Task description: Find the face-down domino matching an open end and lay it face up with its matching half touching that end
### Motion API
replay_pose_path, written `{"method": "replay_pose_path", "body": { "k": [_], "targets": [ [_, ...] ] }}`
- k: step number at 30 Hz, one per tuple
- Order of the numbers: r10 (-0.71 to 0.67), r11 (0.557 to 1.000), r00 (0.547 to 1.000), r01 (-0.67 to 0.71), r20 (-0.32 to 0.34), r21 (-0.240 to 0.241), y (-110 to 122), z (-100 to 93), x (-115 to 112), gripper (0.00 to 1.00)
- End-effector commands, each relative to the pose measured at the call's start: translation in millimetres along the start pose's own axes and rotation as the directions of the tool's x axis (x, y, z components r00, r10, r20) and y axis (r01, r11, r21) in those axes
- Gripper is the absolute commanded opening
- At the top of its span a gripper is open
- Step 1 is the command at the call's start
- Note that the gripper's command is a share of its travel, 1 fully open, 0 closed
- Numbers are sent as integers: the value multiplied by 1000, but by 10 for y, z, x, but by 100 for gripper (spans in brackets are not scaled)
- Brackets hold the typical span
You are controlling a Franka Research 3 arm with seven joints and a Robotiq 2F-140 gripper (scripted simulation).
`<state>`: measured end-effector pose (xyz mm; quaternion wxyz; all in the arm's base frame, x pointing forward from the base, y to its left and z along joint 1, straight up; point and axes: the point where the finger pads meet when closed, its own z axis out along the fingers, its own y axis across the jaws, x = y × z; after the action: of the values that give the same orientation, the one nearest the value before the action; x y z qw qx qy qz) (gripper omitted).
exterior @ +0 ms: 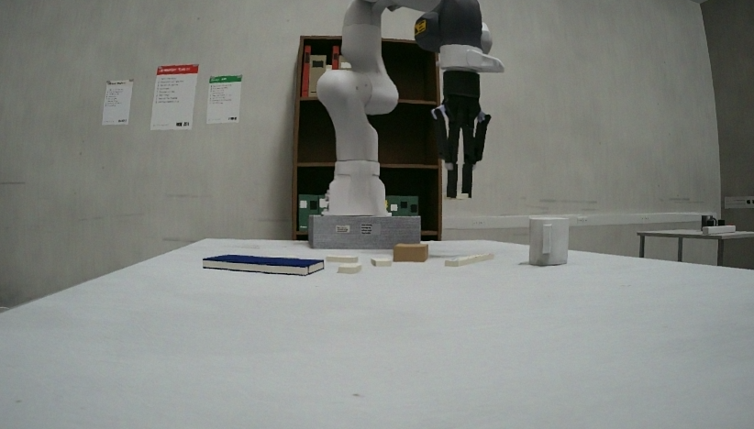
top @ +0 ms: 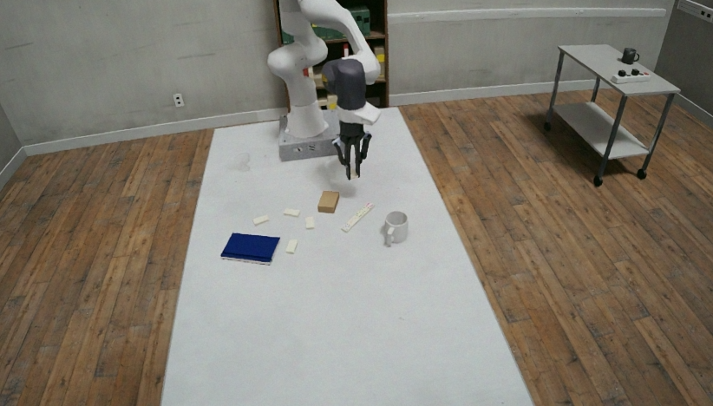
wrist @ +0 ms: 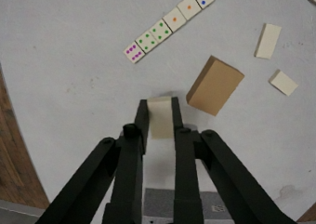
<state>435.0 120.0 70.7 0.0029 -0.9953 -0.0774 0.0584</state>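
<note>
Viewing from the top, I recorded my gripper [top: 353, 175] [exterior: 460, 196] [wrist: 160, 109] raised over the table [top: 336, 317] [exterior: 378, 335] [wrist: 74, 112], behind the cardboard box [top: 328, 200] [exterior: 410, 252] [wrist: 216, 85]. Four loose dominoes [top: 291, 212] [exterior: 341, 258] [wrist: 268, 41] lay apart from the domino line [top: 357, 217] [exterior: 469, 259] [wrist: 174, 19], two near the blue book [top: 251, 247] [exterior: 263, 264]. The line's pips were too small to read fully.

The exterior view confirmed my height: my jaws stood a narrow gap apart, closed on the held domino [top: 355, 174] [exterior: 462, 196] [wrist: 161, 118], whose edge barely showed below my fingertips. Only three loose dominoes were discernible there.

The wrist view alone gave readable line ends, magenta six and blue five. The held domino presented a plain pale face to that camera; its opposite face was hidden. A corner object was cut off, and the mug [top: 396, 228] [exterior: 548, 242] appeared only in the other two views.
</note>
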Motion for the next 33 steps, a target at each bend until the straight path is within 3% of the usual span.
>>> {"method": "replay_pose_path", "body": {
  "k": [1,5,7,10,18,20,21,22,33],
  "targets": [
    [22,1000,999,-22,26,-8,22,-9,-88,23],
    [22,1000,999,-22,26,-7,30,-10,-82,23],
    [25,1000,999,-25,27,-3,199,-26,25,23],
    [32,999,999,-33,27,8,855,-71,343,23],
    [22,1000,999,-22,26,-8,2486,-139,581,23],
    [22,1000,999,-22,26,-8,2486,-139,581,23],
    [22,1000,999,-22,26,-8,3035,-134,631,23],
    [22,1000,999,-22,26,-8,3189,-126,654,23],
    [120,992,990,-118,67,-37,3171,-126,451,23]
  ]
}}
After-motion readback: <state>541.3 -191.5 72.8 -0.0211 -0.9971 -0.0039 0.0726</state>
